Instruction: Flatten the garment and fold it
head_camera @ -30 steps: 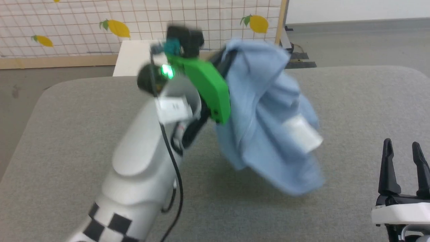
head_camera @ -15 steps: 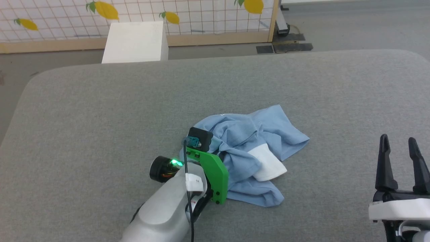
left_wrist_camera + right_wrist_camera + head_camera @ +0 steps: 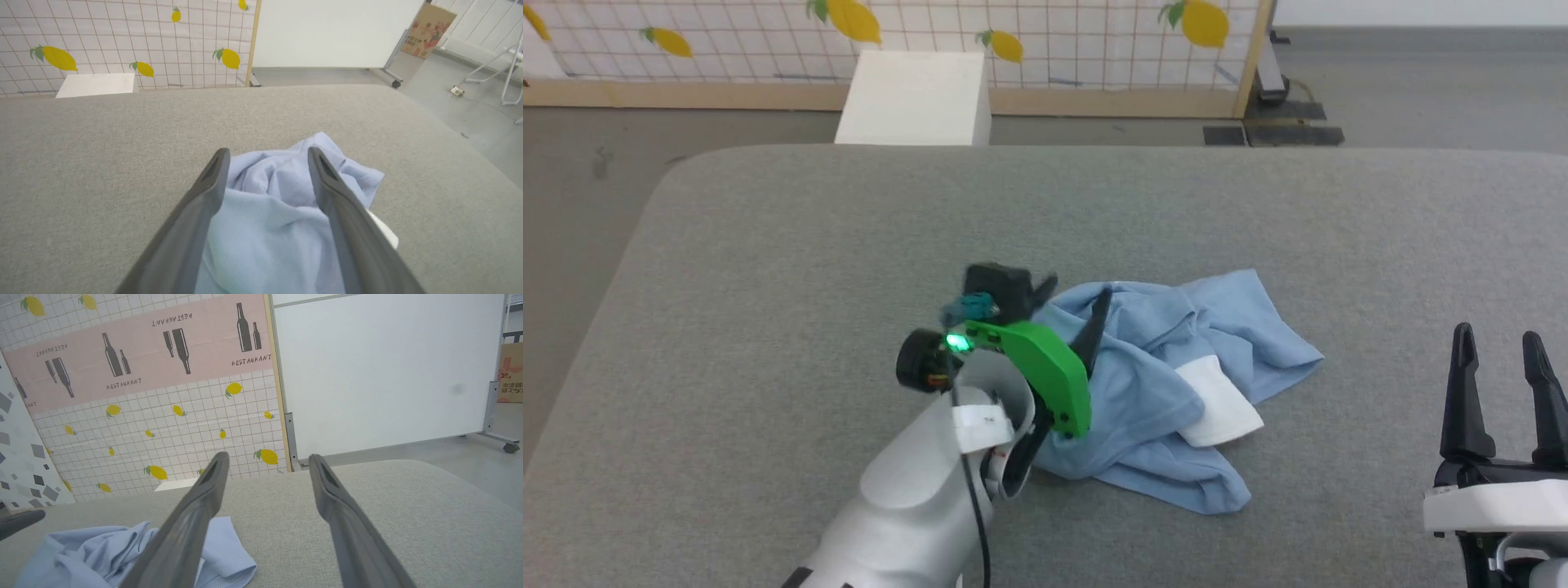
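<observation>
Crumpled garment (image 3: 1152,408) on the surface (image 3: 768,286); both arms' fingers spread, empty.
The left gripper (image 3: 1072,309) is over its 9 o'clock edge, the right gripper (image 3: 1499,333) well off at 3 o'clock. Pinching stacked layers would drag the bundle, not flatten it.

left edge of garment (image 3: 1176,400) hidden behind left gripper (image 3: 1076,287), right gripper (image 3: 1498,331) cut off at bottom edge

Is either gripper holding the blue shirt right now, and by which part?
Nothing is held. The left gripper stands open over the crumpled shirt; the right gripper is open, off to the side.
</observation>
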Robot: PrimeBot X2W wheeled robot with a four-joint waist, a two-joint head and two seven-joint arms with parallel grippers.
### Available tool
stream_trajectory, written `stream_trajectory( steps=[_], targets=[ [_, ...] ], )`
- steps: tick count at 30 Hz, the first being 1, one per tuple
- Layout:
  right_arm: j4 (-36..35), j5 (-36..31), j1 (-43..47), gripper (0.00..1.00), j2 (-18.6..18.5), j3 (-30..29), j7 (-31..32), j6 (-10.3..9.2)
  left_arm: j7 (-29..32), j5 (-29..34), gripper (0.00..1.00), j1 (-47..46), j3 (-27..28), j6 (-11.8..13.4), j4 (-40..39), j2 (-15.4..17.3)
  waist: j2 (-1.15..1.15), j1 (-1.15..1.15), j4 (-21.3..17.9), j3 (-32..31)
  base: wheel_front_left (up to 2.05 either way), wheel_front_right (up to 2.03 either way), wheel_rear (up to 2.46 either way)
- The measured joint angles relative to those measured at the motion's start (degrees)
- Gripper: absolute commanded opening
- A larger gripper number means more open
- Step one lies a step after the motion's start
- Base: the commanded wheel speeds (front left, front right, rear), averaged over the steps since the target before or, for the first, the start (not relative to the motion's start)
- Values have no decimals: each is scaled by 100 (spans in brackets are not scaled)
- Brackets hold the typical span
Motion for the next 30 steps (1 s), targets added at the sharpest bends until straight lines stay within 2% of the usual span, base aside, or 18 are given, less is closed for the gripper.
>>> stream_trajectory(
  steps=[3,7,11,15,19,24,30],
  targets=[
    [0,1,6,100,0,8,0,0,-579,-75,100,102,326,160,-489,151,0,0,57,-87,0,0,0],
    [-9,2,45,100,0,4,0,0,-946,93,100,644,673,469,-1306,649,0,0,101,-134,0,0,0],
    [-27,2,85,100,-1,3,0,0,-973,834,100,1468,1000,749,-2458,1151,0,0,85,-113,0,0,0],
    [-31,2,155,100,-1,-2,0,0,-994,1530,100,2555,1434,1112,-3411,1386,0,0,34,-120,0,0,0],
    [-8,-1,247,100,-1,-4,0,0,-994,1734,100,3571,1780,1196,-3756,1363,0,0,55,-180,0,0,0],
    [41,-42,346,100,-1,14,0,0,-994,1897,100,4169,2170,1191,-3852,1165,0,0,77,-295,0,0,0],
    [152,-41,508,100,0,82,0,0,-994,2127,100,4473,2466,962,-3842,770,0,0,108,-439,0,0,0]
  ],
)
